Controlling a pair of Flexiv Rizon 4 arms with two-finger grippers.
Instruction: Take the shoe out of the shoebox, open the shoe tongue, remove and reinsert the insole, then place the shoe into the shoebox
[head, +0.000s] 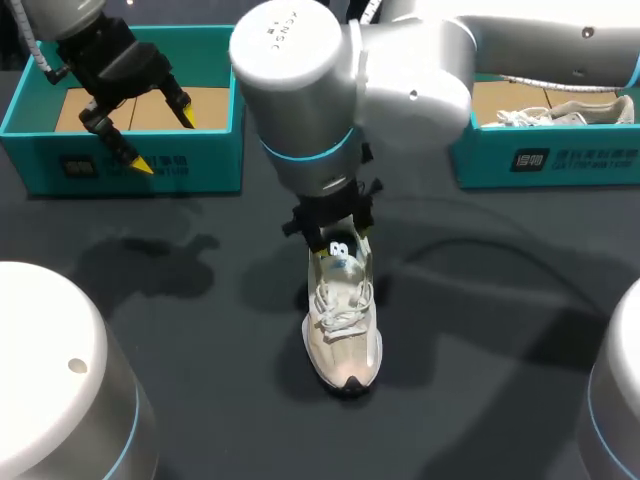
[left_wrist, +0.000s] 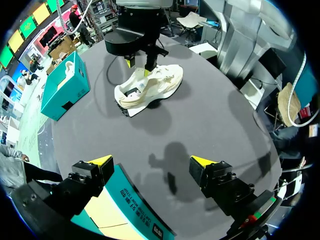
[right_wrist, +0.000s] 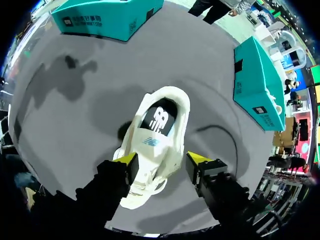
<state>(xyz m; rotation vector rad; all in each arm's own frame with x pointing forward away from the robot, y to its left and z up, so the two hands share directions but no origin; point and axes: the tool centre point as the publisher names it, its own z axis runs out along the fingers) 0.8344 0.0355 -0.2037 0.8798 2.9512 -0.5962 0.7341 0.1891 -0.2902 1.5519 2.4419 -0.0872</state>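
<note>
A cream lace-up shoe (head: 345, 330) stands upright on the dark table's middle, toe towards the near edge. Its dark insole (right_wrist: 159, 117) shows through the shoe's mouth. My right gripper (head: 343, 245) hangs over the tongue and collar. In its own view the right gripper (right_wrist: 162, 160) is open, one yellow tip on each side of the laced part and nothing gripped. My left gripper (head: 160, 138) hovers open and empty over the left teal shoebox (head: 120, 165); its own view shows the left gripper (left_wrist: 150, 162) far from the shoe (left_wrist: 150, 87).
The left shoebox holds only its brown cardboard floor. A second teal shoebox (head: 560, 160) at the back right contains another pale shoe (head: 560, 112). Dark table surface lies all around the standing shoe.
</note>
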